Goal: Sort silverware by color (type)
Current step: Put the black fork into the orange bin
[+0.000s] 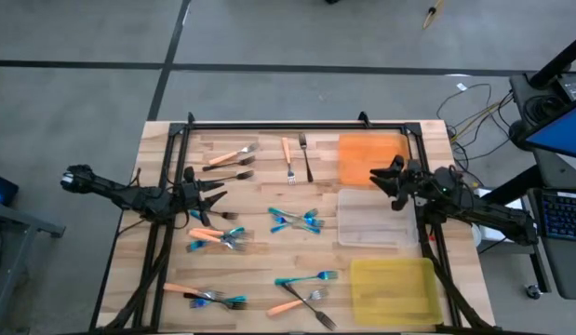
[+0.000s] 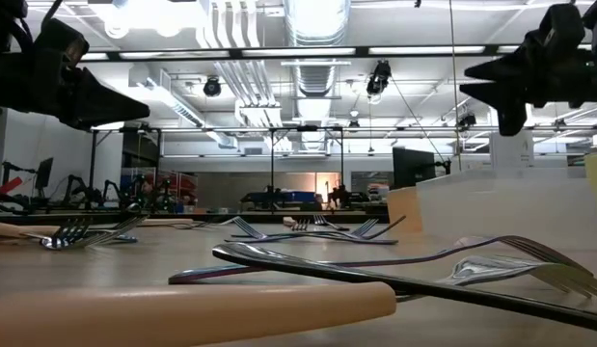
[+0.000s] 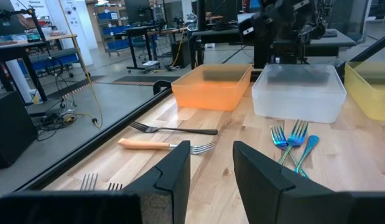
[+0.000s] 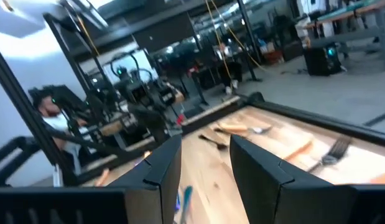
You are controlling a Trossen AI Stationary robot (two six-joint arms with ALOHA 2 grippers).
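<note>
On your wooden table (image 1: 260, 265) the silverware (image 1: 294, 221) lies scattered left of the trays (image 1: 371, 156), mostly crosswise, two forks (image 1: 298, 158) at the far edge lengthwise (no legible writing anywhere). Left gripper (image 1: 216, 196) and right gripper (image 1: 377, 177) both hover parted, empty.

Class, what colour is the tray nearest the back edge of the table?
The tray is orange, clearest in the high view; it also shows orange in the left wrist view.
</note>
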